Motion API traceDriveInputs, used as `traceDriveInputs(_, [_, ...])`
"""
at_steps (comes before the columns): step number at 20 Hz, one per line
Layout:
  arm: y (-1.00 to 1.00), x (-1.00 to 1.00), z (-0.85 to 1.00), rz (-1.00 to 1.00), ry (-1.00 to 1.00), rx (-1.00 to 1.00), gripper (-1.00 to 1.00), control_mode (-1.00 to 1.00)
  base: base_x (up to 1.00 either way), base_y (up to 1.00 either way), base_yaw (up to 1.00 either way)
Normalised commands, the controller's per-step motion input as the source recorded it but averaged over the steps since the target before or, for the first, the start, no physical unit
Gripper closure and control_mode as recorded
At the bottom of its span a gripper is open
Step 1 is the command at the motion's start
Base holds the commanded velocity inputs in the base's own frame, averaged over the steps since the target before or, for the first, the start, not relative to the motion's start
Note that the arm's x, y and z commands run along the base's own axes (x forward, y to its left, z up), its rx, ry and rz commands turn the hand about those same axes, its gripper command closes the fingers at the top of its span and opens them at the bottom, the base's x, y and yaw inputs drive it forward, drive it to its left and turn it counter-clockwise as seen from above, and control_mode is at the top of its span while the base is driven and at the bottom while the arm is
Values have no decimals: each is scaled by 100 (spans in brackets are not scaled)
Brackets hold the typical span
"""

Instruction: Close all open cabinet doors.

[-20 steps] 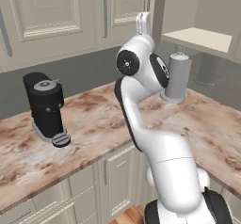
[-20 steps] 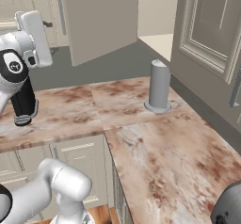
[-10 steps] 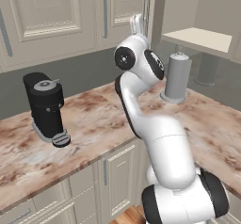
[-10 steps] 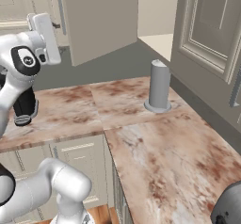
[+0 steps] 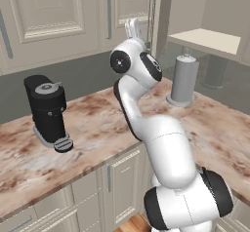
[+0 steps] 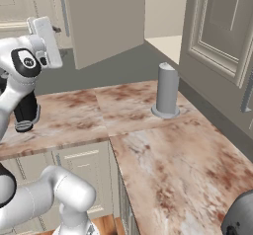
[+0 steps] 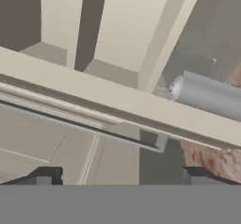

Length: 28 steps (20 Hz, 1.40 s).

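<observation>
One tall cream cabinet door (image 6: 106,19) stands swung out from the wall cabinet, its grey bar handle (image 6: 63,4) on the side facing me. In the left base view this door (image 5: 157,16) is edge-on beside the open cabinet's shelf (image 5: 205,38). My gripper (image 5: 133,27) is raised close to the left of that door edge, not touching it. In the hand view the gripper (image 7: 120,178) is open with nothing between its tips, and the door's edge and bar handle (image 7: 94,124) run across just ahead. The neighbouring wall doors (image 5: 49,11) are shut.
A grey cylinder (image 5: 184,80) stands on the marble counter (image 5: 97,128) below the open cabinet. A black coffee machine (image 5: 48,111) sits at the left of the counter. More panelled doors (image 6: 222,26) line the right wall. Base cabinets run under the counter.
The arm has swung its upper joints round and the hand has shifted slightly toward the open door's outer face. The gripper stays open and the door has not moved.
</observation>
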Motion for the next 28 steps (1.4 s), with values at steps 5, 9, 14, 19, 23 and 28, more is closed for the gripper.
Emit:
traceDriveInputs(5, [-26, 0, 0, -12, -7, 0, -100, -100, 0, 0, 0])
traceDriveInputs(9, [-43, 2, 0, -14, -6, 0, -100, -100, 0, 0, 0])
traceDriveInputs(14, [-35, 27, -1, -10, 0, 0, -100, -100, 0, 0, 0])
traceDriveInputs(19, [-42, 15, 0, -10, 0, 0, -100, -100, 0, 0, 0])
traceDriveInputs(23, [-65, 6, -1, -11, 0, 0, -100, -100, 0, 0, 0])
traceDriveInputs(28, [-97, 0, -7, -16, 1, 0, -100, -100, 0, 0, 0])
